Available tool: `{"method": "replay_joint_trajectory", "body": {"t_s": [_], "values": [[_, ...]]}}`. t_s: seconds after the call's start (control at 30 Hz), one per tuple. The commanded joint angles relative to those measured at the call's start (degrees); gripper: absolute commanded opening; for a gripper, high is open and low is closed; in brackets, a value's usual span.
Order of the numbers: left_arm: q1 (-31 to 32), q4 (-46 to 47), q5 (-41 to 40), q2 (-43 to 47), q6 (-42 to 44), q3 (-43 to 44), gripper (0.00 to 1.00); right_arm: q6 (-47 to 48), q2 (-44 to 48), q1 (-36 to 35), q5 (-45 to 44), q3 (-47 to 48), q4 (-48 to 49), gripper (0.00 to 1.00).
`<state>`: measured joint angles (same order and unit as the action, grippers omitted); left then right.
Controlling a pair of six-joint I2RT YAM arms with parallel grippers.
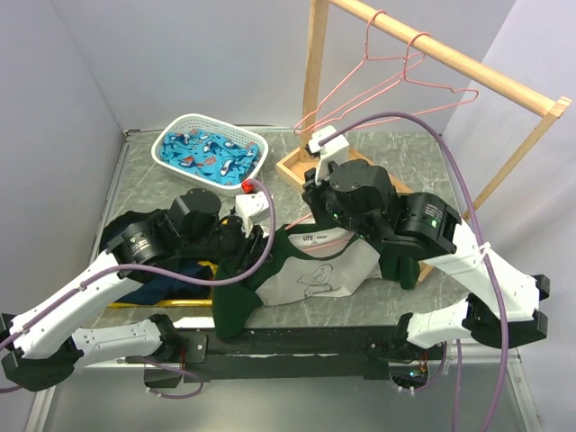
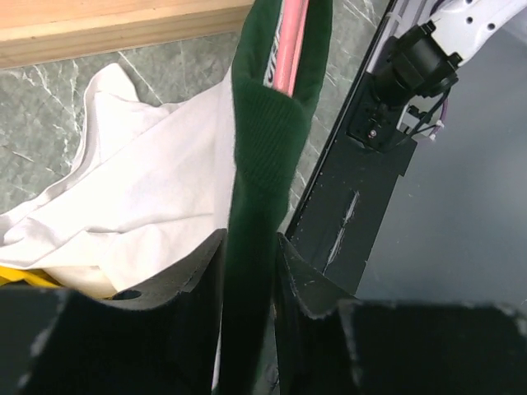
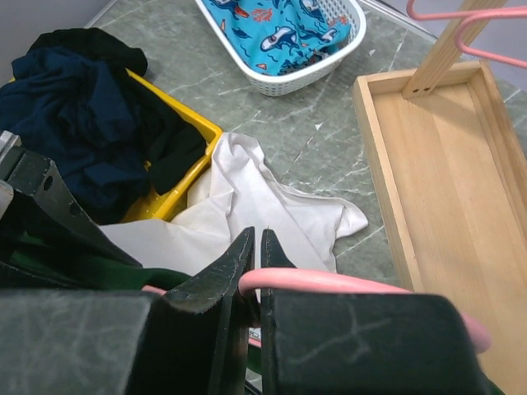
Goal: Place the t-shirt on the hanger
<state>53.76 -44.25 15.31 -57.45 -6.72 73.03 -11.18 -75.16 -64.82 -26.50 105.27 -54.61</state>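
Now the left gripper is part open around a green edge of the t-shirt, and the right gripper is clamped on the hanger. Its pink wire sits inside that green fabric (which opening, I cannot tell). The shirt hangs crumpled above the table between the arms. Best approach: hold the cloth taut and feed the wire slowly.

I read the t-shirt as soft, matt cloth, with its green collar band in a ribbed knit. The hanger looks like smooth, slightly glossy pink-coated wire. Both pairs of jaws are matt black, grainy and scuffed at the edges. The tabletop is smooth and marble-patterned, with a faint sheen. The rail frame is pale bare wood, and the basket is white moulded plastic.
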Motion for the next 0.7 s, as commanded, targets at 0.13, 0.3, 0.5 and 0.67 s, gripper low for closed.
{"method": "replay_joint_trajectory", "body": {"t_s": [0.13,0.3,0.5,0.67], "values": [[1.17,4.17,-0.81,2.34,0.13,-1.58,0.44,-1.48,6.69,1.36,-1.01,-2.35,2.67,0.0],[1.17,4.43,0.42,2.43,0.3,-1.93,0.44,-1.47,7.83,1.45,-0.57,-2.18,2.58,0.0],[1.79,5.4,1.21,1.38,0.57,-2.11,0.1,-1.65,7.3,1.45,-1.36,-1.83,2.67,0.0],[2.49,11.19,-0.98,2.08,-1.1,-3.33,0.01,-2.44,8.09,1.62,-2.76,-2.79,3.02,0.08]]}}
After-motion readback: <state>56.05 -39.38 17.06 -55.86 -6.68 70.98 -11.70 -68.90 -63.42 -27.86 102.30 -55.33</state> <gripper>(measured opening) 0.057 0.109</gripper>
